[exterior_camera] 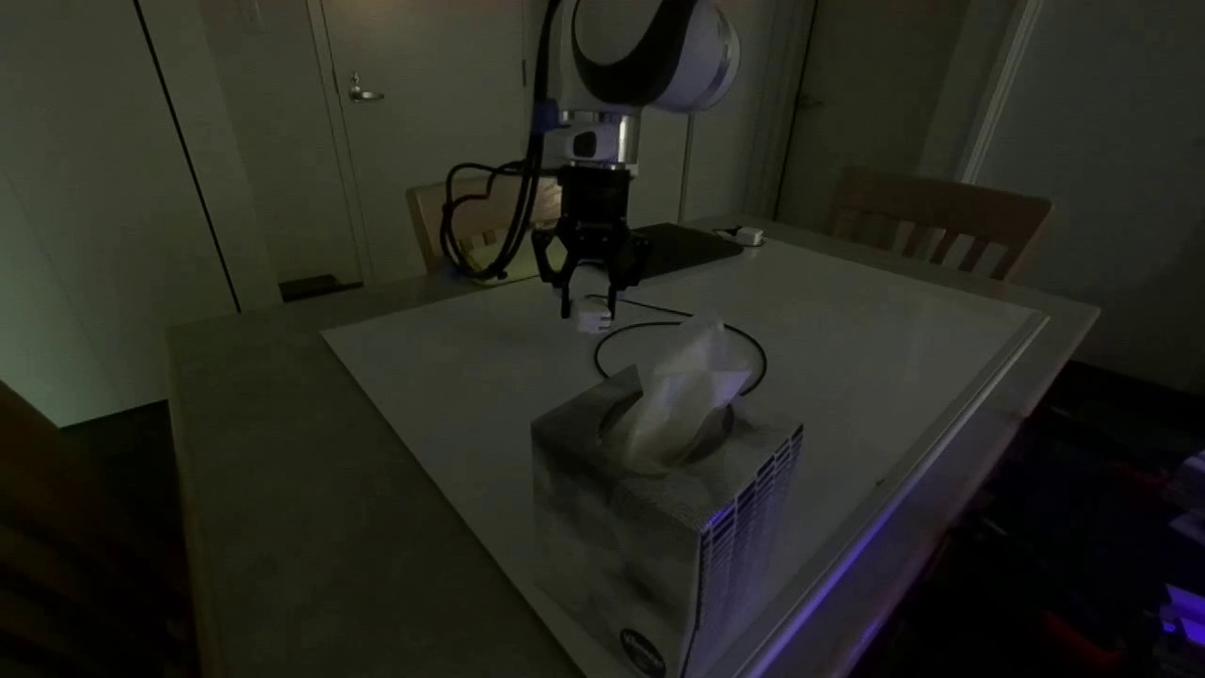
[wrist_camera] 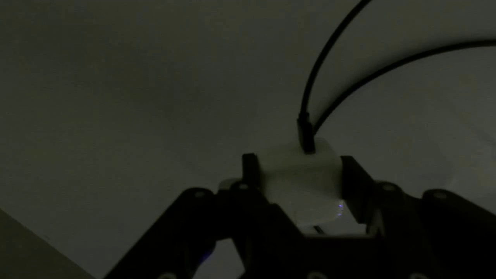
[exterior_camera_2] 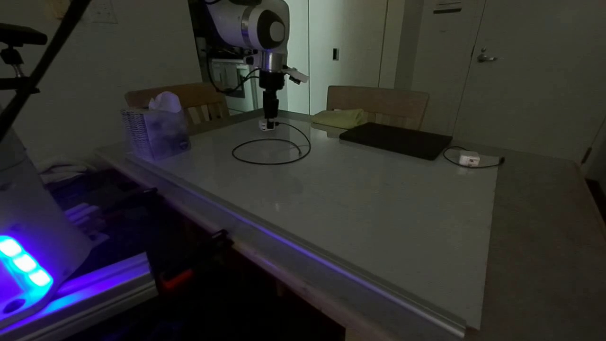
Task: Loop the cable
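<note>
In an exterior view, the gripper (exterior_camera: 589, 308) holds the white plug (exterior_camera: 592, 320) of the cable (exterior_camera: 648, 325) over the whiteboard (exterior_camera: 866, 330), beyond the tissue box (exterior_camera: 617, 527). In an exterior view, the cable lies in a loop nearer the whiteboard's left edge than its right, the white plug toward the far left corner. In the wrist view, fingers (wrist_camera: 352, 182) press both sides of the white plug.

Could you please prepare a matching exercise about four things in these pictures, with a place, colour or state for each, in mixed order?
Things:
1. long black cable
2. white plug on this cable
3. tissue box
4. cloth

Places, colours, states:
A. yellowish green, near the dark flat pad
B. bent in a wide curve
C. tissue standing out of the top
D. held in the gripper

Right pairs: 1-B, 2-D, 3-C, 4-A
</note>
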{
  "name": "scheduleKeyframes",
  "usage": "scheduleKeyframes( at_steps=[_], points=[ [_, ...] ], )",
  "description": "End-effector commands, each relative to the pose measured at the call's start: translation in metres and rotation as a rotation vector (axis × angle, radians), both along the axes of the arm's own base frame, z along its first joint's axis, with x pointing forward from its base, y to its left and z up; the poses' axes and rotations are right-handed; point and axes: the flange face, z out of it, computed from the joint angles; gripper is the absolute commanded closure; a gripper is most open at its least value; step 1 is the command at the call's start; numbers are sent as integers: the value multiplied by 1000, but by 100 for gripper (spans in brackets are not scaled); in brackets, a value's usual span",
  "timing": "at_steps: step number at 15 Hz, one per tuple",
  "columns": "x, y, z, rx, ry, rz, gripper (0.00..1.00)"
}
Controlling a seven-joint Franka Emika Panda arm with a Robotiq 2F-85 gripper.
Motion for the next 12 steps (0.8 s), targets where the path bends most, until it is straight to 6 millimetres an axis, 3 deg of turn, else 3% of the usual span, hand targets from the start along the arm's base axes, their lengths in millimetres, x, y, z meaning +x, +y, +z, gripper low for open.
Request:
scheduleKeyframes(
  at_steps=[1,12],
  points=[
    [2,9,-9,-7,31,-58,71],
    [4,18,-33,38,-130,-248,71]
  ],
)
